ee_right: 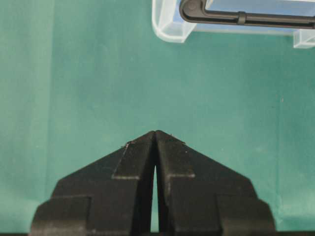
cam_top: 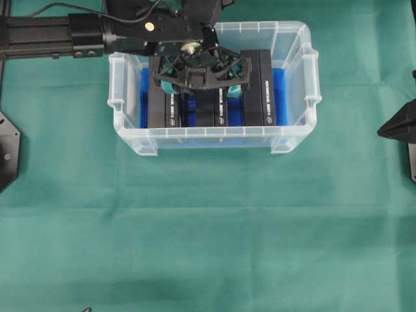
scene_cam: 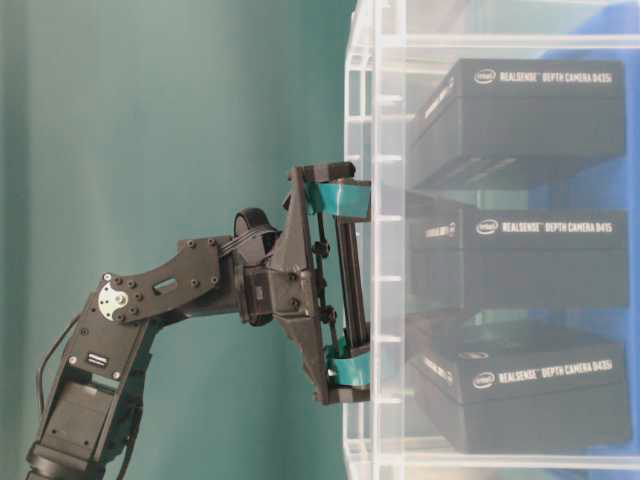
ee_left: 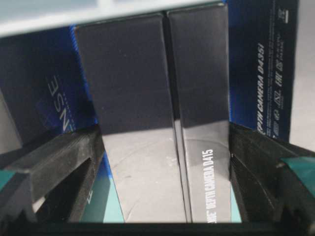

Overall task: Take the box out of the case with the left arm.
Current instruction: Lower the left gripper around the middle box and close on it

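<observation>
Down inside the case (cam_top: pixel 296 78), the left gripper (cam_top: pixel 201 68) hangs with its jaws wide apart, one on each side of one black box (ee_left: pixel 162 113) that stands on its edge. Its long sides run the same way as the fingers (ee_left: pixel 54 162), so I think a squeeze comes next. More boxes crowd close, and the right gripper (ee_right: pixel 155 140) is held pinched together, far off above the green cloth (cam_top: pixel 208 234).

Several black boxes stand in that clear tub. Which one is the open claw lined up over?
The middle box. In the left wrist view it stands between the spread fingers of the left gripper; its neighbours lie outside them. From overhead, the gripper hangs above the case, over the row's middle.
</observation>
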